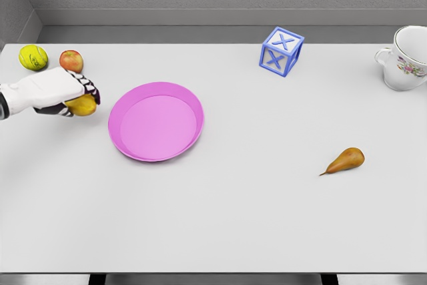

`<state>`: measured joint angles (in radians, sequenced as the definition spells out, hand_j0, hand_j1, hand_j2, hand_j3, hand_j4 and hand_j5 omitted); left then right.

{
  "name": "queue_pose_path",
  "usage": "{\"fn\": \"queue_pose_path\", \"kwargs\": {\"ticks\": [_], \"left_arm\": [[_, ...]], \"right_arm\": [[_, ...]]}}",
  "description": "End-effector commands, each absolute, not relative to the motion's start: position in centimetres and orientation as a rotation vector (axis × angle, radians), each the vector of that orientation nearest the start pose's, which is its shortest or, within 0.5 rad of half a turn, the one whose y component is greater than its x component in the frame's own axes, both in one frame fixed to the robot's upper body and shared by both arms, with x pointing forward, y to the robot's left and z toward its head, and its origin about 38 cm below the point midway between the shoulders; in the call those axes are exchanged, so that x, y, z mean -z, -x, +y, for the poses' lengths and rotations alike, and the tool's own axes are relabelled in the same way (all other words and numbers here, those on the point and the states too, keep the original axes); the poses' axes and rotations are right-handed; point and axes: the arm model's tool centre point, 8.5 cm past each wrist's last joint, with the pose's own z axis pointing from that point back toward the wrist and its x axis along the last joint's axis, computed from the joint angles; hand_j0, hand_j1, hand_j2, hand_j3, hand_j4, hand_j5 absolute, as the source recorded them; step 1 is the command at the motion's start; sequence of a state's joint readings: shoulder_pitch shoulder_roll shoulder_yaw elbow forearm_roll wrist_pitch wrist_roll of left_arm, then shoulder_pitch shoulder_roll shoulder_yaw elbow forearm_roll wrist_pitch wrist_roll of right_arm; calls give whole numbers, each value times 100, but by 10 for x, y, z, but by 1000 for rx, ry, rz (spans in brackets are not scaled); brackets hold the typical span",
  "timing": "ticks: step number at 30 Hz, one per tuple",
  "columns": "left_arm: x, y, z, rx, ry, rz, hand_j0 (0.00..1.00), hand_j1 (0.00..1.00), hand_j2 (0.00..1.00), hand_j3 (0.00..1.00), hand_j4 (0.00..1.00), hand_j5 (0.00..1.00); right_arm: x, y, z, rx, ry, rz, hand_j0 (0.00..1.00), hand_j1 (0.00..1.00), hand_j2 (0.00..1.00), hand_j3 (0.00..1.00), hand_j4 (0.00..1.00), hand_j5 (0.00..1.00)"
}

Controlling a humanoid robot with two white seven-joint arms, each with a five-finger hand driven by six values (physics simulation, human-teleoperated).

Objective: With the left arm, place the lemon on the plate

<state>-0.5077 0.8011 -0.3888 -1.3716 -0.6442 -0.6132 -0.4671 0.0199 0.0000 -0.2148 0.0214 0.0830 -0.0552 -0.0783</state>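
A yellow lemon point(85, 105) lies on the white table at the left, mostly covered by my left hand point(72, 96). The white hand comes in from the left edge and its dark fingers curl around the lemon from above. A pink round plate point(183, 98) rests on the table just right of the hand, a short gap from the lemon. Only the lemon's lower right side shows beneath the fingers. Whether the lemon is off the table I cannot tell. My right arm is out of view.
A tennis ball point(33, 57) and a red-yellow apple point(71, 61) sit behind the left hand. A blue letter block point(281, 51) stands at the back centre, a floral cup point(408, 58) at the right edge, a brown pear point(345, 161) right of centre.
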Motion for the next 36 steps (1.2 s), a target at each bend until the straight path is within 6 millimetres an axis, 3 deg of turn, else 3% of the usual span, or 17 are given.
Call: {"fn": "queue_pose_path", "kwargs": {"ticks": [1, 8, 12, 20, 28, 29, 31, 36], "left_arm": [[-202, -437, 353, 2038, -648, -1291, 51, 51, 51, 51, 51, 51], [-210, -436, 334, 2063, -645, -1347, 51, 51, 51, 51, 51, 51], [-212, -433, 310, 2087, -624, -1410, 51, 51, 51, 51, 51, 51], [-217, -428, 285, 2108, -599, -1489, 53, 53, 53, 53, 53, 53], [-206, -424, 256, 2127, -531, -1544, 53, 53, 53, 53, 53, 53], [-206, -424, 254, 2130, -527, -1548, 55, 55, 55, 55, 55, 55], [-209, -425, 253, 2118, -532, -1567, 100, 100, 100, 100, 100, 100], [-214, -427, 259, 2105, -553, -1567, 100, 100, 100, 100, 100, 100]], "right_arm": [[261, 16, -277, 132, 167, -15, 100, 100, 100, 100, 100, 100], [261, 16, -277, 132, 167, -15, 100, 100, 100, 100, 100, 100], [261, 16, -277, 132, 167, -15, 100, 100, 100, 100, 100, 100], [261, 16, -277, 132, 167, -15, 100, 100, 100, 100, 100, 100], [261, 16, -277, 132, 166, -15, 100, 100, 100, 100, 100, 100], [261, 16, -277, 132, 167, -15, 100, 100, 100, 100, 100, 100], [261, 16, -277, 132, 167, -15, 100, 100, 100, 100, 100, 100], [261, 16, -277, 132, 167, -15, 100, 100, 100, 100, 100, 100]]}}
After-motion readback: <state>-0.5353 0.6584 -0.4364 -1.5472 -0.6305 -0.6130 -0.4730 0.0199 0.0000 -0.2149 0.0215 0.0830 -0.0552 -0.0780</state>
